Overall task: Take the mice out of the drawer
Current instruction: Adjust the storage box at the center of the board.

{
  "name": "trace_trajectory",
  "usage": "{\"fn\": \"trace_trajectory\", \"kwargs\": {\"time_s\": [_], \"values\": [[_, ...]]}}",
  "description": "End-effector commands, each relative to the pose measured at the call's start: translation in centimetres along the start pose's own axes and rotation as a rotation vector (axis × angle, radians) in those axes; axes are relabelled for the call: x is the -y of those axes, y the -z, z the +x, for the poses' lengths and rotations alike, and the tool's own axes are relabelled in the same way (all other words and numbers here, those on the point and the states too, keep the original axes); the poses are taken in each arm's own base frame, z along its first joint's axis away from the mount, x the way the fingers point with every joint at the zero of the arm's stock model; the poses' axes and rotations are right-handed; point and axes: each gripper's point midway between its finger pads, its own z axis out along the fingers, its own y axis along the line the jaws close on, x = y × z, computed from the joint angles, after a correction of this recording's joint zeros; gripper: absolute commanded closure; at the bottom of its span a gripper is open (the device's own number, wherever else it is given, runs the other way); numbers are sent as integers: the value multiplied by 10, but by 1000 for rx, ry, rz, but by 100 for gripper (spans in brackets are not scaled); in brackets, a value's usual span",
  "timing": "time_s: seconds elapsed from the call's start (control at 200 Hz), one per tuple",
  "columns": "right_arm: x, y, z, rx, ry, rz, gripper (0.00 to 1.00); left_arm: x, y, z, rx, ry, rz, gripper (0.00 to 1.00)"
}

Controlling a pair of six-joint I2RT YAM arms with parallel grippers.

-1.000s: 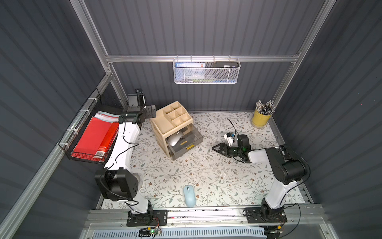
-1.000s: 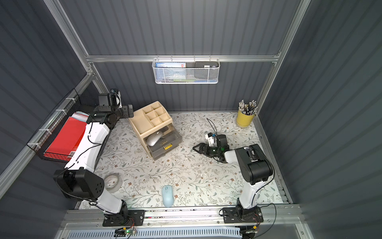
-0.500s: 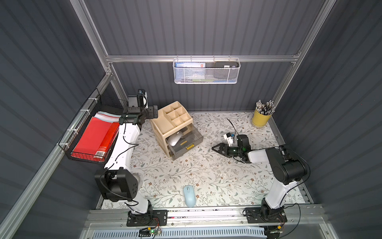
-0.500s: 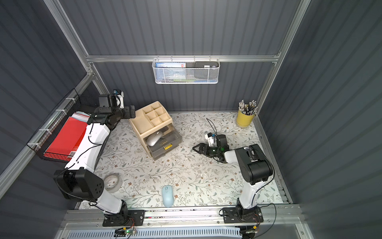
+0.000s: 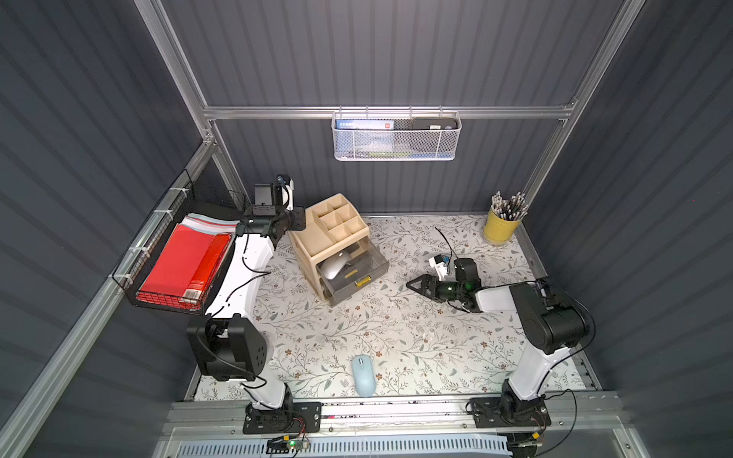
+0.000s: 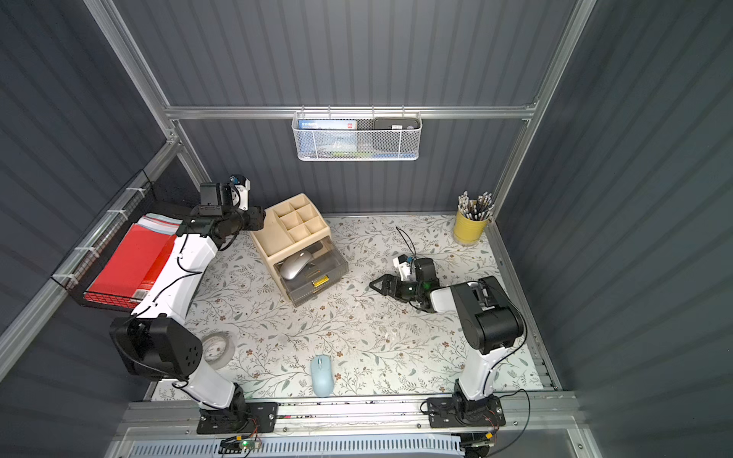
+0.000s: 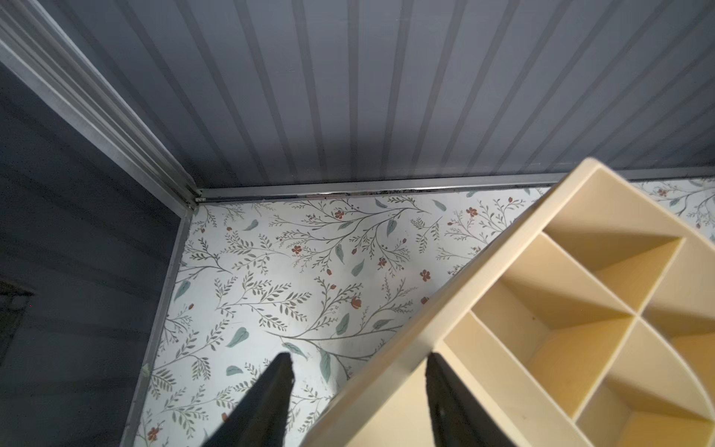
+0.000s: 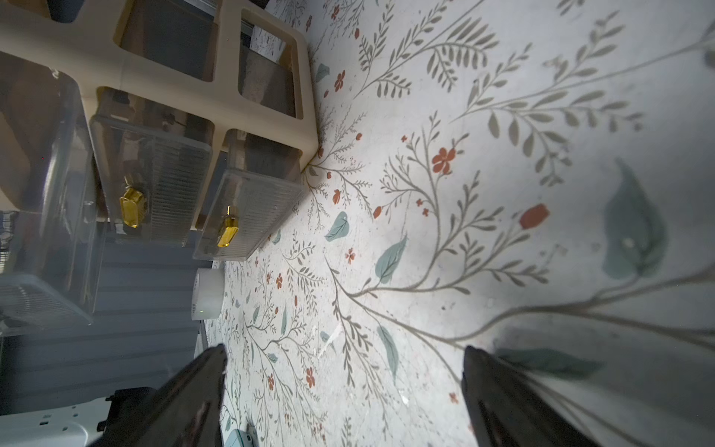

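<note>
The left gripper (image 7: 356,360) is sitting at the back corner of the cream desk organizer (image 7: 491,274). Its fingers (image 7: 271,402) are standing apart, with the organizer's top edge between them. One finger is outside the wall and one is inside. I think it is getting ready to hold the organizer so it is not sliding. It should be pinching the wall firmly, without tipping it.

The top drawer (image 5: 373,257) is standing open. The silver mouse (image 5: 335,265) is lying in it, well ahead of the right fingers. A dark thing (image 5: 351,250), maybe another mouse, is lying just behind it. The pale blue mouse (image 5: 364,374) is lying out on the table (image 5: 396,337), well off to the side of those fingers.

The right gripper (image 5: 410,284) is lying low by the table, with its fingers wide apart and holding nothing. It should be going over the drawer wall, then down around the silver mouse's sides.

The red folder pack (image 5: 178,269) is carrying a white label. The blue box (image 5: 365,125) in the wire basket (image 5: 444,146) is showing white writing. Both are too small to read.
</note>
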Motion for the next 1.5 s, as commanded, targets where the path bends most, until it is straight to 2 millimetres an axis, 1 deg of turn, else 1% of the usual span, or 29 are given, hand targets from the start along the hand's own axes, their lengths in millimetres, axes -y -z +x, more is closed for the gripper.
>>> {"fn": "trace_trajectory", "kwargs": {"time_s": [0.0,0.09,0.205,0.285,0.365,0.47,0.505,0.52,0.615,0.685,0.74,0.825,0.845,0.89,0.945,1.041,1.086,1.136,1.166,1.176,1.226,1.251,1.316,1.341,1.426,1.451,1.491], "values": [[-8,1,-6,6,32,-8,1,7,1,1,-17,19,38,51],[-11,3,-8,11,40,-4,1,13,5,1,-17,24,55,56],[-16,8,-17,28,59,20,1,29,13,0,-8,28,106,57],[-15,16,-30,61,62,101,1,44,17,3,-13,28,143,58],[-19,29,-50,101,75,196,1,64,16,15,-43,11,177,62],[-35,50,-80,159,111,292,1,94,9,40,-105,-8,228,70],[-44,57,-91,182,130,312,1,103,8,48,-121,-7,245,71],[-45,60,-92,176,128,330,1,106,8,50,-126,-5,253,72],[-65,82,-114,218,167,399,1,117,9,61,-128,24,279,77],[-80,98,-126,249,203,433,1,126,13,67,-130,37,296,82],[-91,108,-130,267,228,441,1,133,20,67,-119,41,311,86],[-112,117,-131,283,273,425,2,146,31,70,-116,38,342,91],[-113,122,-134,306,281,454,2,147,33,70,-113,38,345,92],[-123,126,-134,319,309,456,3,150,37,72,-112,36,350,94],[-136,128,-132,318,335,435,3,151,42,72,-108,34,353,95],[-151,122,-127,283,379,407,5,150,46,72,-109,24,349,97],[-155,118,-126,269,398,402,11,149,48,71,-110,15,345,98],[-162,113,-127,258,419,385,21,148,51,69,-107,5,344,99],[-167,110,-127,256,432,375,30,148,54,67,-101,-2,345,99],[-173,107,-125,243,438,346,34,148,55,66,-101,-3,344,99],[-182,99,-121,212,460,323,45,146,59,64,-94,-12,338,99],[-187,95,-118,197,475,316,53,146,61,63,-92,-18,338,99],[-193,83,-111,148,503,312,74,144,64,61,-90,-29,334,100],[-193,79,-108,128,512,311,81,144,64,61,-91,-33,333,100],[-191,67,-97,70,524,310,95,144,65,61,-97,-59,329,100],[-191,64,-94,58,527,303,97,144,65,61,-95,-65,330,100],[-190,59,-91,44,526,289,98,144,66,60,-90,-72,332,100]]}}
